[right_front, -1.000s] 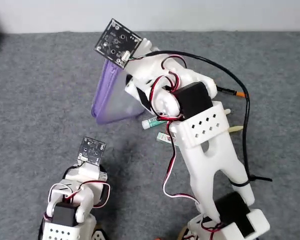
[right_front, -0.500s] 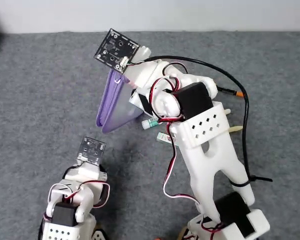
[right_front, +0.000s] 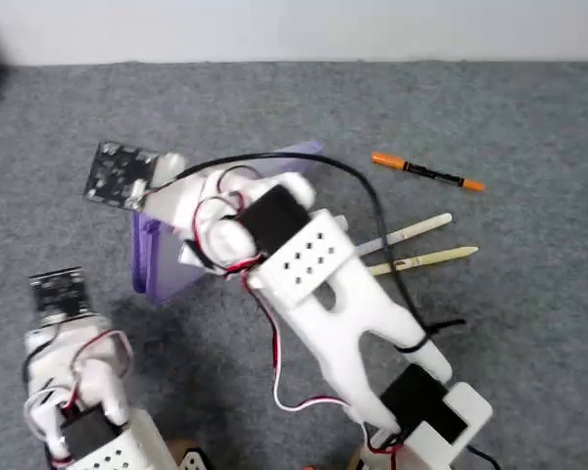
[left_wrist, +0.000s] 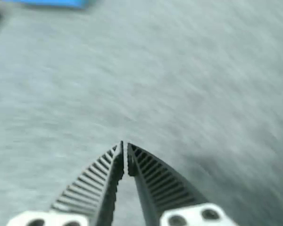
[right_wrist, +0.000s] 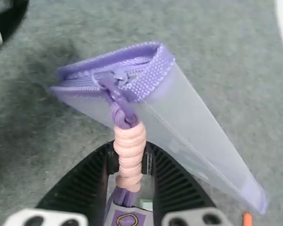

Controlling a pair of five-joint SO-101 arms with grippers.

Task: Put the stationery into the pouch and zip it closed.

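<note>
pinching pink zipper pull [right_wrist: 129, 155] between right fingers [right_wrist: 80, 181], pouch [right_wrist: 193, 132] just beyond

High view: we are looking down over the whole table [right_front: 529, 108].
Left wrist view: we are facing the table, close up.
Right wrist view: we are facing the pouch [right_wrist: 188, 113], close up.
Shared: high and right wrist views are both showing the pouch.

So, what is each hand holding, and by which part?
The right hand grips the purple pouch by its pink zipper pull; the left hand holds nothing.
</note>
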